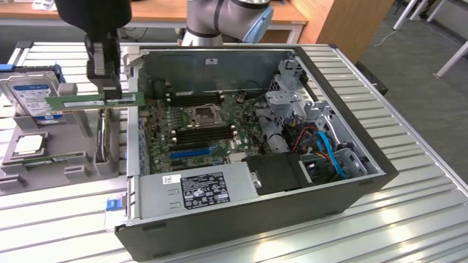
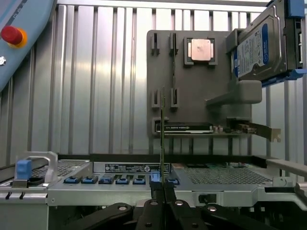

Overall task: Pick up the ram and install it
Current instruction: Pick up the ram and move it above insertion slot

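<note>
Above tray (image 1: 73, 174), gripper (image 1: 111, 94) clamps ram (image 1: 76, 102) across its flat faces, off-centre; stick judged light, stiff, thin, fragile, so chips want sparing.

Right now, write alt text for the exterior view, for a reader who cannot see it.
A black claw holds the ram, a green stick lying level, in the air at the exterior view's left edge of an open computer case. Further left in that view, a grey holder carries a hard drive and a processor chip.
</note>
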{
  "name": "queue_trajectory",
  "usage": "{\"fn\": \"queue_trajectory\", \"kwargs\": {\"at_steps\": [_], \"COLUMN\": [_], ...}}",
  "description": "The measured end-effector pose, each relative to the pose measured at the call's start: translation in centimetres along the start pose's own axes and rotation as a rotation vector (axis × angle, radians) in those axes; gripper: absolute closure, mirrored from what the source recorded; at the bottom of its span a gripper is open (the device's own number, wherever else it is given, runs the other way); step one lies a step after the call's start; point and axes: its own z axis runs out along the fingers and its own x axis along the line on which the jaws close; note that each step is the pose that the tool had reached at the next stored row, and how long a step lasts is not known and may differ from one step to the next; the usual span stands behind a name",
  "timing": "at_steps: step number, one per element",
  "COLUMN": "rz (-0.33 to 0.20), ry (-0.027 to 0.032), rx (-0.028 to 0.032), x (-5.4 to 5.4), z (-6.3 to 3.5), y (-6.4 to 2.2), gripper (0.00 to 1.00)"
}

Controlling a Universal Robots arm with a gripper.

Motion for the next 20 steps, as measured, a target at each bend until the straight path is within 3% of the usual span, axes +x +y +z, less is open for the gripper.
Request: {"fn": "queue_trajectory", "kwargs": {"at_steps": [20], "rz": [0.000], "ry": [0.0000], "rx": [-0.0041], "x": [0.0], "z": [-0.36], "y": [-5.94], "gripper": [0.89]}}
